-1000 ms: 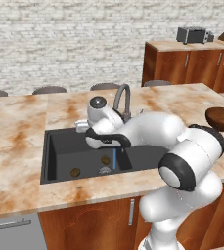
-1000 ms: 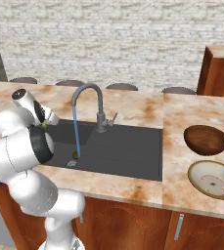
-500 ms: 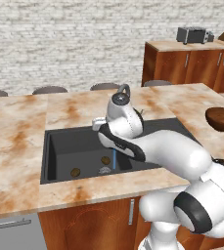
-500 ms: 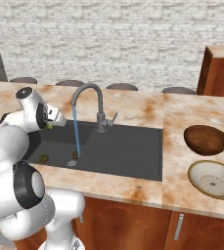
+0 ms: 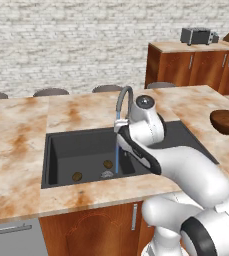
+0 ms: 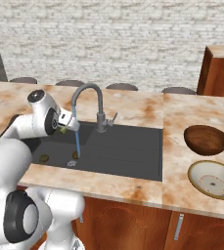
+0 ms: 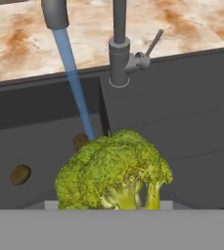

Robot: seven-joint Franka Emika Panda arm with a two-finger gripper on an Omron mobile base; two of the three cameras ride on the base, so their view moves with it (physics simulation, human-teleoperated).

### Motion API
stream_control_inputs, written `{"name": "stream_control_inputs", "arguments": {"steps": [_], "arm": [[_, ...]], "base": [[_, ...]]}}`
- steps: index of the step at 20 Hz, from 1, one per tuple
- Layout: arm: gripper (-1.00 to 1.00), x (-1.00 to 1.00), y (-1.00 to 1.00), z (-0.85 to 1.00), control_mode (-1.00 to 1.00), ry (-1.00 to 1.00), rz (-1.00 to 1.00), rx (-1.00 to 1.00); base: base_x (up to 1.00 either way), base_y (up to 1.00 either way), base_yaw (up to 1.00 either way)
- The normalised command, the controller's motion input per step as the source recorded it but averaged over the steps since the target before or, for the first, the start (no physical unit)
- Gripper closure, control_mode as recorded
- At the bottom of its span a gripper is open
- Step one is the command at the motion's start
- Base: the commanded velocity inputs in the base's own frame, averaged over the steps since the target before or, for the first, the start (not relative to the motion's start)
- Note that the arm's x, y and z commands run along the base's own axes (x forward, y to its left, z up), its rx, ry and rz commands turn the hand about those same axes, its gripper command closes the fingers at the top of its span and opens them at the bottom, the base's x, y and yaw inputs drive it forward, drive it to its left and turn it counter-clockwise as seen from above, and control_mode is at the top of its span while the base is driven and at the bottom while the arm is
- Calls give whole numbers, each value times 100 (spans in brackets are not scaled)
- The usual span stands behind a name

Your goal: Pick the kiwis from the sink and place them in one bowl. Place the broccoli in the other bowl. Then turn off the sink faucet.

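The broccoli is seen close up at 6 o'clock in the hand view, carried above the sink. The claw is taken to be closed on the broccoli, since the floret hangs over the basin right in front of the hand camera, though the fingertips are hidden behind it and the width of the gap cannot be told. In the right base view a small patch of the yellow-green floret shows beside the arm's wrist, just at 9 o'clock of the water stream.

Two kiwis are lying on the sink floor. In the left base view one kiwi is at 8 o'clock of the drain and the other kiwi just at 12 o'clock of it. They are apart from each other.

The faucet is mounted at the back edge of the sink, and a thin blue stream is falling from its spout onto the drain area. Its small side lever is tilted up toward 1 o'clock in the hand view.

On the bench, at 3 o'clock of the sink, the dark brown bowl is set at 12 o'clock of the pale cream bowl. The two bowls are just beside each other.
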Motion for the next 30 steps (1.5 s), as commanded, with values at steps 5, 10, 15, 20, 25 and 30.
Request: {"name": "stream_control_inputs", "arguments": {"steps": [5,10,15,20,25,30], "arm": [[100,0,-59,7,-100,0,-13,1],[100,0,-56,16,-100,1,-13,1],[100,-5,-67,9,-100,0,-5,0],[100,0,-56,0,-100,0,0,1],[100,0,-38,0,-100,0,0,6],[100,3,-16,0,-100,0,-3,5]], "base": [[0,0,0],[0,0,0],[0,0,0],[0,0,0],[0,0,0],[0,0,0]]}}
